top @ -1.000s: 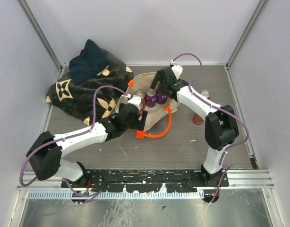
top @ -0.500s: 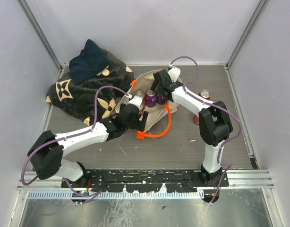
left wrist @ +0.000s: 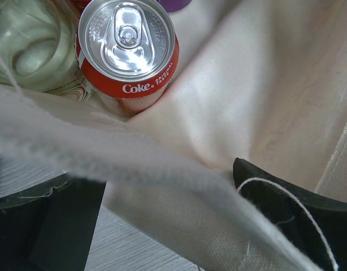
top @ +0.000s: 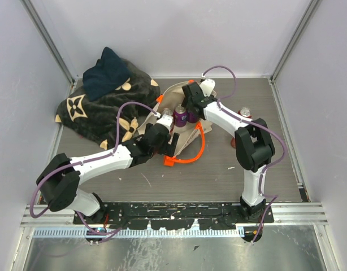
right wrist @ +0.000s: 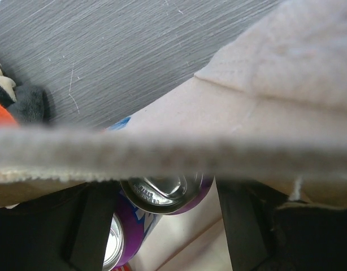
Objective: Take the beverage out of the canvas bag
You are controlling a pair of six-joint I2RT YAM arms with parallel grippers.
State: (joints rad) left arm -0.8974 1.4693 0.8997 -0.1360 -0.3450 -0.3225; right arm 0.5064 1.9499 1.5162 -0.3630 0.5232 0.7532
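The cream canvas bag (top: 187, 136) with orange handles (top: 202, 148) lies open at mid table. Inside are a red Coke can (left wrist: 128, 48), a clear glass bottle (left wrist: 29, 45) and two purple cans (top: 180, 117). My left gripper (top: 169, 141) is open and straddles the bag's near rim (left wrist: 179, 186), with one finger (left wrist: 292, 220) inside the bag and the other (left wrist: 55, 226) outside over the table. My right gripper (top: 190, 112) is open and reaches into the far side of the bag, a finger on each side of a purple can (right wrist: 162, 195). The blurred bag rim (right wrist: 162, 152) crosses that view.
A dark patterned blanket (top: 100, 110) with a dark blue cloth (top: 105, 73) on it fills the back left. Two red cans (top: 244, 113) stand on the table right of the bag, partly behind the right arm. Grey walls close in the sides and back.
My right gripper has moved left and further into the bag, over the purple cans. My left gripper has shifted slightly forward at the bag's near rim.
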